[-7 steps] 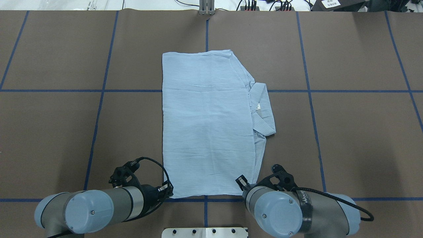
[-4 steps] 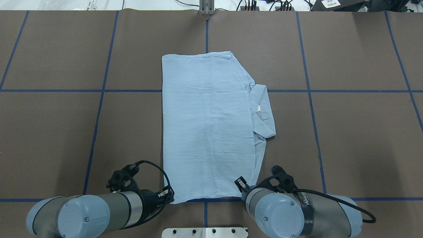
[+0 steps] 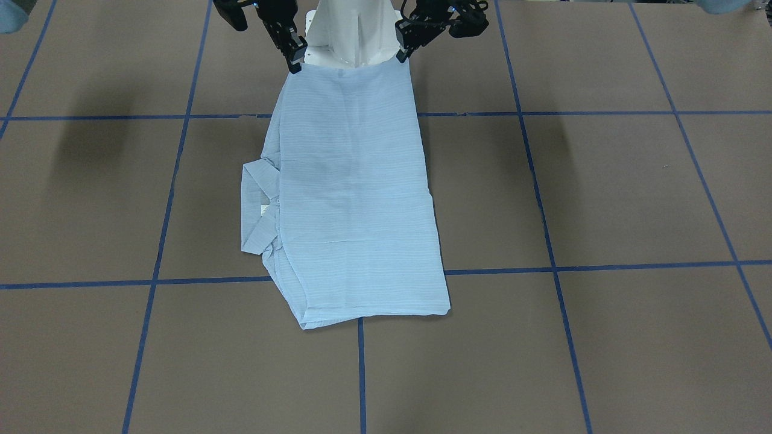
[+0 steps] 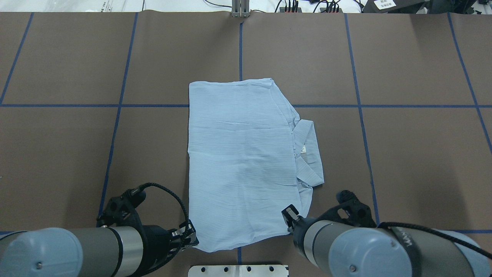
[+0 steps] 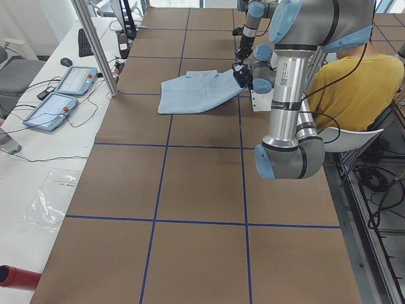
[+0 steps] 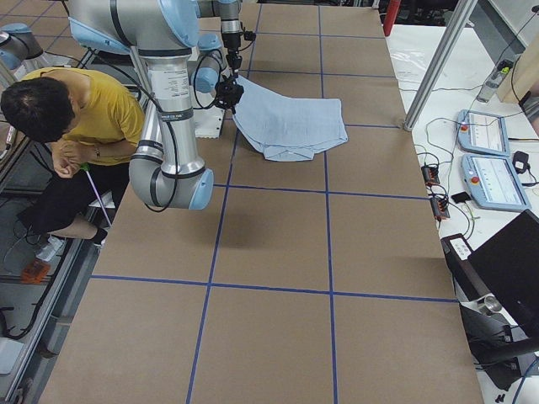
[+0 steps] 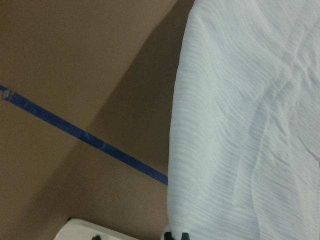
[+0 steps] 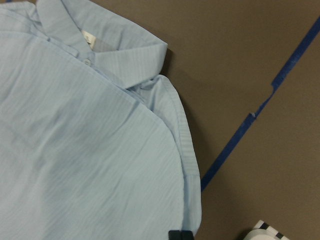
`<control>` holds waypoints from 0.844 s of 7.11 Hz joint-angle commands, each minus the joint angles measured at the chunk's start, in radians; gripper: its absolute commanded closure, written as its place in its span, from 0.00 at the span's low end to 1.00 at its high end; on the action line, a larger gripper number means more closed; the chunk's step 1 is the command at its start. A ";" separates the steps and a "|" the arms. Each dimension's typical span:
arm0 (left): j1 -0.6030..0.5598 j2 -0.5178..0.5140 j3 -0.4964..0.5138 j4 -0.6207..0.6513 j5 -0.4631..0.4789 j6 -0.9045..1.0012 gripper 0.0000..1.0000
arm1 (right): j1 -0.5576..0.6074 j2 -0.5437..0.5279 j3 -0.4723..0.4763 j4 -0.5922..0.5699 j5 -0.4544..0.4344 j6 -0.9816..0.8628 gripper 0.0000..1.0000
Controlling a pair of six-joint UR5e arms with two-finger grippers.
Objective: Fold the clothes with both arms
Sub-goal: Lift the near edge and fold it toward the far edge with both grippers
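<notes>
Down at the near edge of the table we've got both arms on the shirt. The left gripper is pinched tight on one hem corner and the right gripper on the other. That near edge rides up off the surface while the rest lies flat.

By our reading we're well past halfway: sleeves tucked away, body narrowed to one long panel, collar poking out on the right side. What's left, we judge, is carrying this hem over to the far end, perhaps with one more fold after.

Under it all we see a brown matte covering crossed by blue tape lines, with the white base between the arms. Behind the robot sits an operator in yellow, and pendants lie on a side bench.
</notes>
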 commanded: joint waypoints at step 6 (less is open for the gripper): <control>-0.447 -0.272 0.550 -0.259 -0.151 0.299 1.00 | 0.505 0.321 -0.670 0.356 0.283 -0.346 1.00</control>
